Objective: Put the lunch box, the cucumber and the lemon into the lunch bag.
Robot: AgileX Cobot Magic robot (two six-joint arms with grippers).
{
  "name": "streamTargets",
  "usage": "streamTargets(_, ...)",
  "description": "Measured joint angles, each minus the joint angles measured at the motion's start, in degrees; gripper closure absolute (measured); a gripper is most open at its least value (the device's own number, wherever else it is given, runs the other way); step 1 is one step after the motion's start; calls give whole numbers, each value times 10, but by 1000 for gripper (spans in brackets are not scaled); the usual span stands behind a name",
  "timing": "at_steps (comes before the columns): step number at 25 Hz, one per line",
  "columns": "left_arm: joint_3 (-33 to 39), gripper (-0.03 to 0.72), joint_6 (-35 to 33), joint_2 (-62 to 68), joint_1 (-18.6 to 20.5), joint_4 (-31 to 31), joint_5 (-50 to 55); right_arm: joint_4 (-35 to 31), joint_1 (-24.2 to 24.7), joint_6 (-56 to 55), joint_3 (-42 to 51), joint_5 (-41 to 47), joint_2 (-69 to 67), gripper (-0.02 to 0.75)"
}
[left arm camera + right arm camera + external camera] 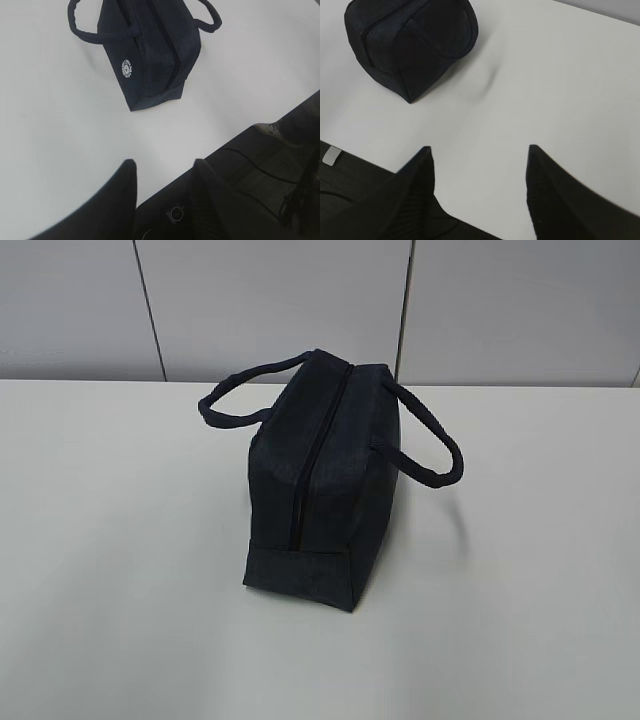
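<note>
The dark navy lunch bag (320,475) stands alone in the middle of the white table (120,590), its top zipper running closed along the ridge and both loop handles hanging out to the sides. The left wrist view shows the bag (145,55) from its logo side, far ahead of my left gripper (165,167), whose jaws stand apart with nothing between them. My right gripper (480,150) is open and empty too, well back from the bag (412,42). The lunch box, the cucumber and the lemon are out of view. Neither arm shows in the exterior view.
A grey panelled wall (300,300) rises behind the table. Dark equipment (260,170) lies past the table's near edge in the left wrist view; a dark surface with a grey tab (332,156) shows by the right gripper.
</note>
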State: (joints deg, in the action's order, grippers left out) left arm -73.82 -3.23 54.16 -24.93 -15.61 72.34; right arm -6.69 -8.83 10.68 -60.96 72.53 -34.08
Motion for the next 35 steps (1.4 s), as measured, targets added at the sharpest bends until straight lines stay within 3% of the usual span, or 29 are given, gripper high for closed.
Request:
streamTargets(7,54,446,0,-99,0,22,1,-5,0,-7,64,3,108,297)
streamTargets(17,232,448,-9,-277,0,25,-20,-4,0,-7,130,5,201,297)
streamTargets(27,374,449,-19,-423,0,56,-26,-3,0,2,274,-32,241,298)
streamTargets(35,418,449,-21,-493,0,88,-27,0,0,18,319,-56,300,298)
